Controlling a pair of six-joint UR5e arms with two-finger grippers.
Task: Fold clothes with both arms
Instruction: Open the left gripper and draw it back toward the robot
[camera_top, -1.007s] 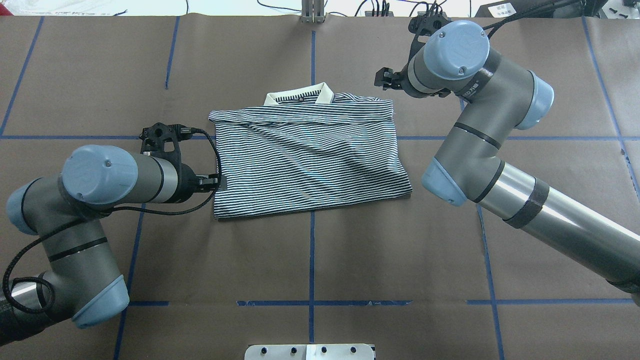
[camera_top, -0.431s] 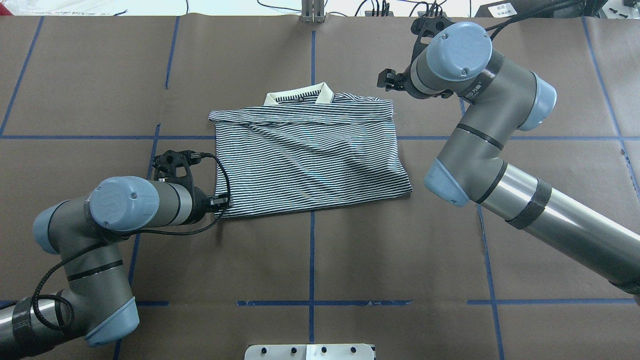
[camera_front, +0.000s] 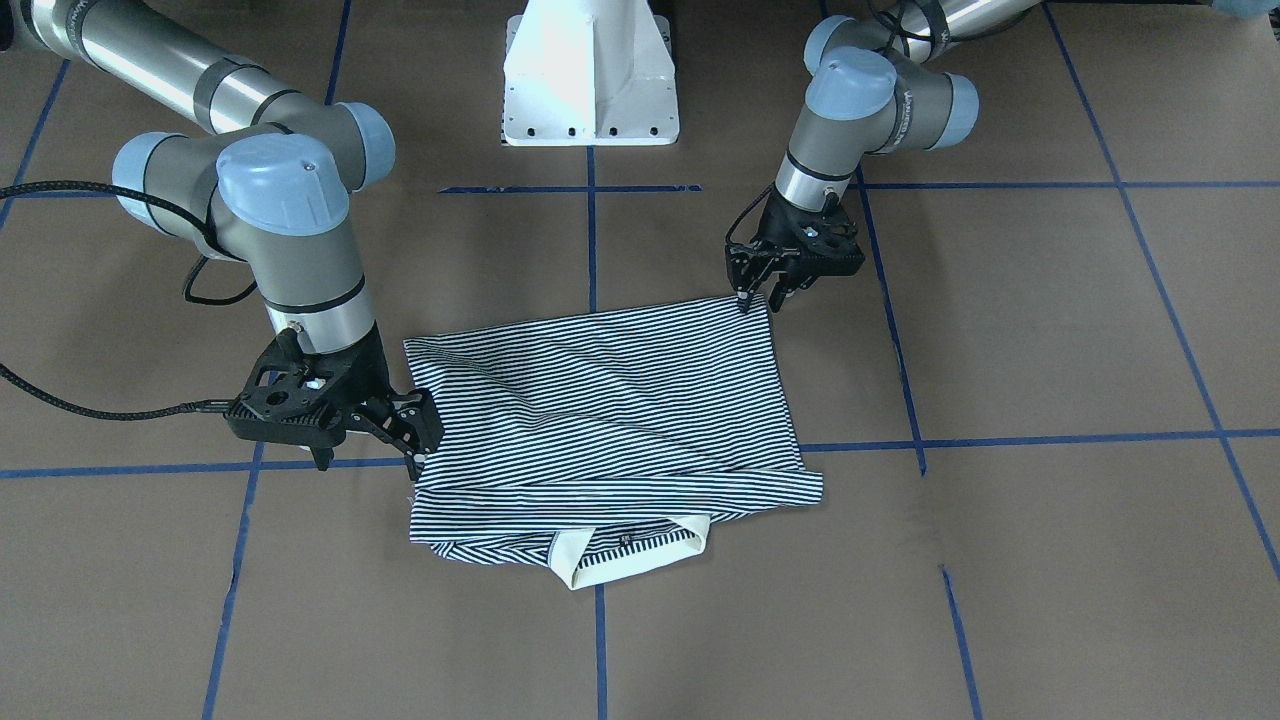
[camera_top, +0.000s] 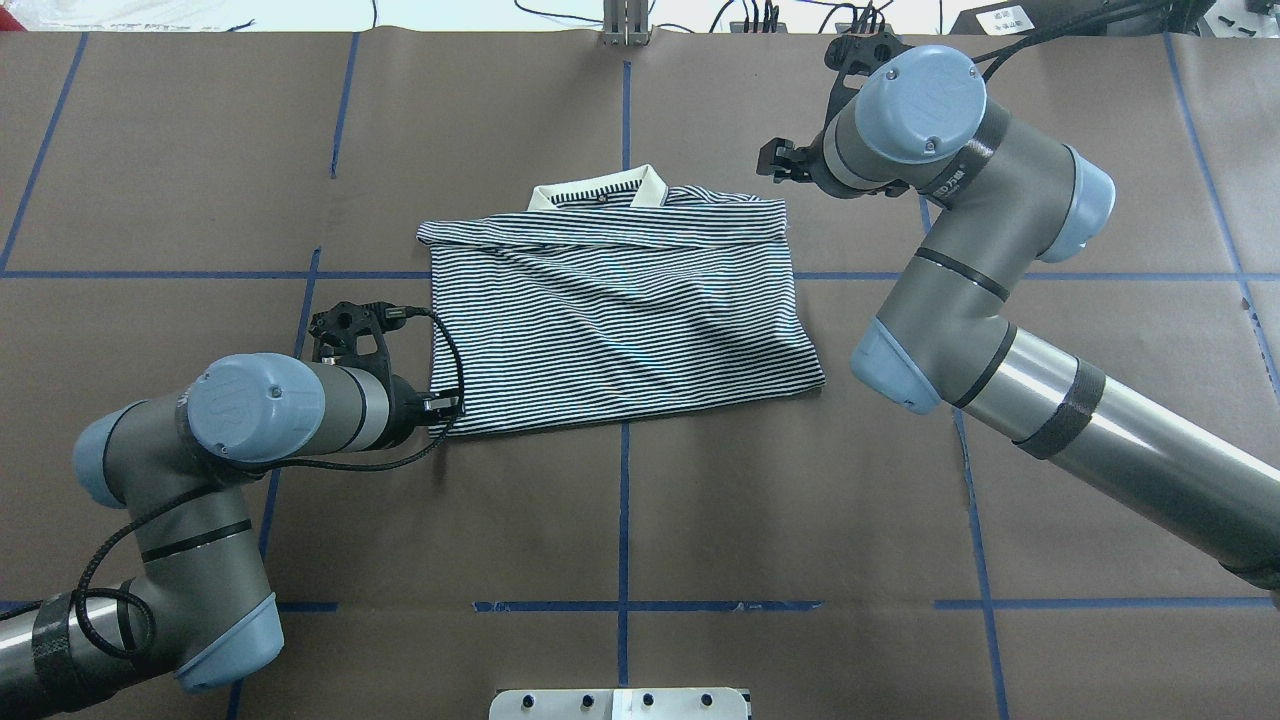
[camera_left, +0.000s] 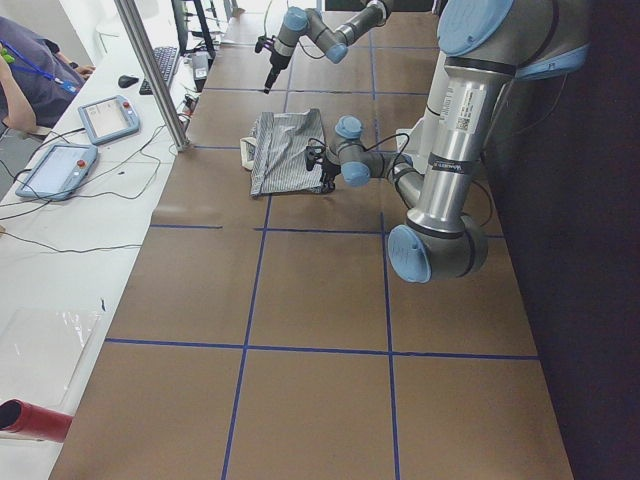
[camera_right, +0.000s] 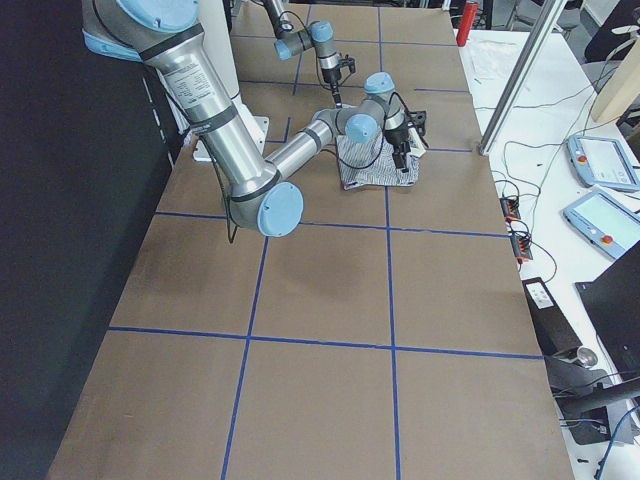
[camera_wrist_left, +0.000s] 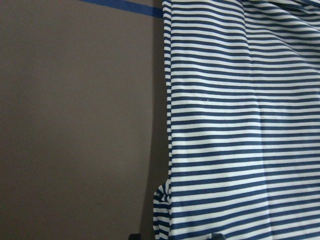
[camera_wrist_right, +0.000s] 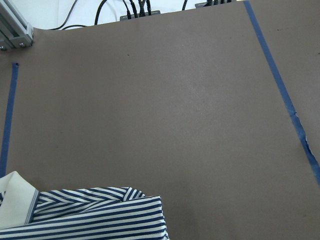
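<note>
Polo shirt (camera_front: 600, 420), striped navy and white, lies folded into a rough rectangle on the brown desk (camera_front: 1000, 330) in the front-facing view. Its cream collar (camera_front: 572, 560) is at the edge away from the white pedestal (camera_front: 590, 70). The left tool (camera_front: 760, 292) is down at the shirt corner nearest the base, fingers parted, one tip at the fabric's edge. The right tool (camera_front: 420, 435) sits beside the opposite side edge, toward the collar end, its fingers apparently parted and holding nothing. From overhead, the left tool meets the shirt's near-left corner, while the right tool hangs apart from the shirt, off its far-right corner. The left wrist view shows the striped side edge running between two dark tips, unclamped. The right wrist view shows bare desk, with the collar corner at the bottom.
</note>
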